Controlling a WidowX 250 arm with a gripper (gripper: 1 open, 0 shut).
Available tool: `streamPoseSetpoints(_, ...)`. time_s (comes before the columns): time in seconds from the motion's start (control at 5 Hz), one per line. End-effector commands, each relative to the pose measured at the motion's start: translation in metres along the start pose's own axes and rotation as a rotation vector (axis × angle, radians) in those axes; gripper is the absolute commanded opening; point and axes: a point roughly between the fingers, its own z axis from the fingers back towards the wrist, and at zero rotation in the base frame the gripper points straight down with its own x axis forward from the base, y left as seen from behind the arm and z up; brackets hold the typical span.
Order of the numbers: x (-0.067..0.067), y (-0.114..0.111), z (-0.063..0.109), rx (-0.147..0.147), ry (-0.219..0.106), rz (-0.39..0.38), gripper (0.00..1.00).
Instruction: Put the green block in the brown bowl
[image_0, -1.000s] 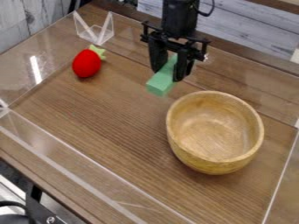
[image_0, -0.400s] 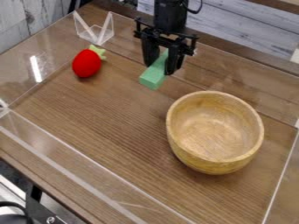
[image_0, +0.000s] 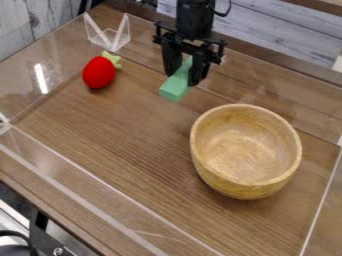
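Wood-grain tabletop (image_0: 120, 150), dark brown, ringed by clear plastic walls. Black gripper (image_0: 187, 72) pointing straight down, fingers clamped on the green block (image_0: 175, 85): a small, flat, matte mint-green bar, hanging tilted with its lower end just above the wood. Up and left of the brown bowl (image_0: 246, 150), apart from its thick, pale, grainy rim. Red strawberry toy (image_0: 98, 71) off to the left.

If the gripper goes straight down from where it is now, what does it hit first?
Probably bare wooden table. The gripper, shut on the green block, hangs up-left of the brown bowl, apparently clear of its rim, though depth is uncertain.
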Motion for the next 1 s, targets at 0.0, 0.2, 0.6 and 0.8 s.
streamPoseSetpoints(0.0,-0.008,-0.03,0.029,0.019,-0.093,-0.055,0.0)
streamPoseSetpoints(0.2,-0.019,-0.059,0.038,0.025,-0.12,-0.11,0.0)
streamPoseSetpoints(0.6,-0.042,-0.109,0.045,0.035,-0.154,-0.2,0.0)
streamPoseSetpoints(0.8,-0.056,-0.126,0.043,0.03,-0.161,-0.206,0.0)
